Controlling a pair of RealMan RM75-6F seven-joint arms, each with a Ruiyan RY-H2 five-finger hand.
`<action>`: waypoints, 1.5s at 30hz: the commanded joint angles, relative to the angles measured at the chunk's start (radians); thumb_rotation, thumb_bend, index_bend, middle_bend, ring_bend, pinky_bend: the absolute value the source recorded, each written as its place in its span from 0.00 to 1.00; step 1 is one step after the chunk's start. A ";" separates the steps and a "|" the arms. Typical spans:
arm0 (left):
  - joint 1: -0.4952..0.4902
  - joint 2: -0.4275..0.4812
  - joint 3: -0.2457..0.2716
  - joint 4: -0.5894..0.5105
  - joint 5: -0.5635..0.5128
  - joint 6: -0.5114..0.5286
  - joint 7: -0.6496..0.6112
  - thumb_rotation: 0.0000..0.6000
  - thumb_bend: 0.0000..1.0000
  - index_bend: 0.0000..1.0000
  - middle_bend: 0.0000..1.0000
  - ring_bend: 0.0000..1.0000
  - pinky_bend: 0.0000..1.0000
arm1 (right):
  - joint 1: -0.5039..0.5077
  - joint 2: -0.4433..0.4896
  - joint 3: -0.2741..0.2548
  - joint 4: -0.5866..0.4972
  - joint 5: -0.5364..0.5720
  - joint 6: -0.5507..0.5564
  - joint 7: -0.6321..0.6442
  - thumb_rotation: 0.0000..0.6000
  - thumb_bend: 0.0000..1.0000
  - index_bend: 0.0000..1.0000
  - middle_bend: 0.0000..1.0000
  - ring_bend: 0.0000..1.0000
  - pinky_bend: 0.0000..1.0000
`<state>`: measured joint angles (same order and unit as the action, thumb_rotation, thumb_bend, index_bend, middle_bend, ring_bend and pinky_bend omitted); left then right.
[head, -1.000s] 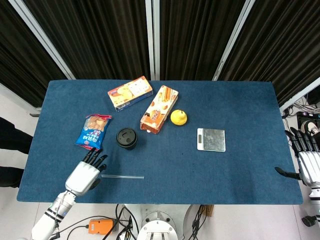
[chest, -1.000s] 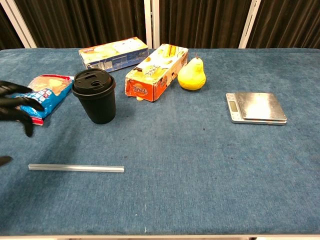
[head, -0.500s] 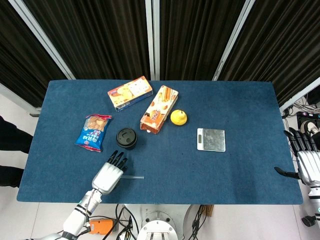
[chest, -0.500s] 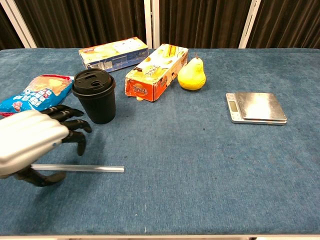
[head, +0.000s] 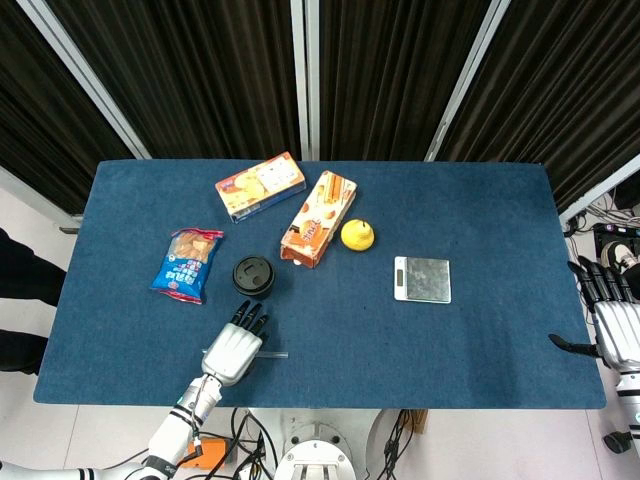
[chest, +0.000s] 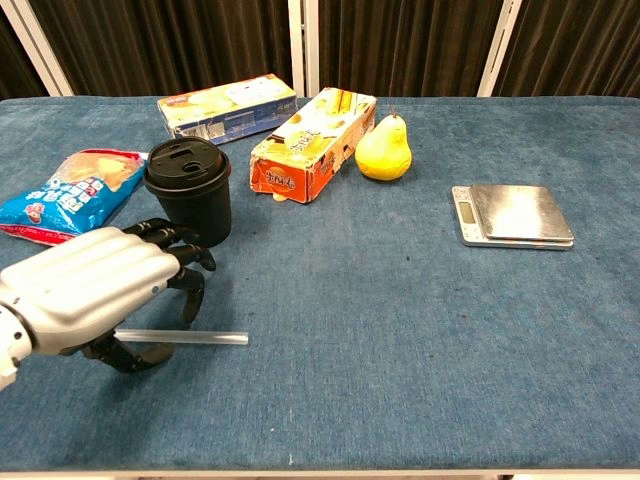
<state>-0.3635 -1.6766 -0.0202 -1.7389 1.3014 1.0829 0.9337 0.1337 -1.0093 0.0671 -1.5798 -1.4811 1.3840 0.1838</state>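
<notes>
1. Under the fingers of the left hand (chest: 95, 290) lies a clear straw (chest: 205, 338), flat on the blue table (chest: 400, 330); the fingers are apart and curled downward over it, gripping nothing (whether a fingertip touches the straw cannot be told).
2. Just beyond the fingertips stands a black lidded cup (chest: 189, 192), upright, near them but apart.
3. Left of the fingers and farther back lies a blue snack bag (chest: 70, 190).
4. Well beyond the cup lie two snack boxes (head: 260, 185) (head: 318, 218) and a yellow pear (chest: 385, 150).
5. Far to the right of the fingers sits a small scale (chest: 513, 214).
6. The right hand (head: 612, 315) hangs off the table's right edge, fingers spread, holding nothing.
</notes>
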 joint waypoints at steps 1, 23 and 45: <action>-0.007 -0.007 0.005 0.007 -0.021 0.001 0.001 1.00 0.27 0.48 0.17 0.01 0.00 | 0.000 -0.002 0.000 0.003 0.000 0.000 0.003 1.00 0.11 0.00 0.05 0.00 0.02; 0.038 0.147 0.018 -0.115 0.096 0.184 -0.338 1.00 0.41 0.62 0.23 0.03 0.00 | 0.017 -0.020 -0.025 0.018 0.006 -0.071 -0.002 1.00 0.11 0.00 0.05 0.00 0.02; -0.069 0.224 -0.402 -0.180 -0.161 0.124 -1.456 1.00 0.42 0.62 0.22 0.00 0.00 | 0.034 -0.041 -0.057 -0.010 0.004 -0.124 -0.083 1.00 0.11 0.00 0.05 0.00 0.02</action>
<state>-0.3841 -1.4148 -0.3463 -1.9430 1.2304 1.2750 -0.4116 0.1684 -1.0518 0.0106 -1.5880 -1.4780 1.2600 0.1020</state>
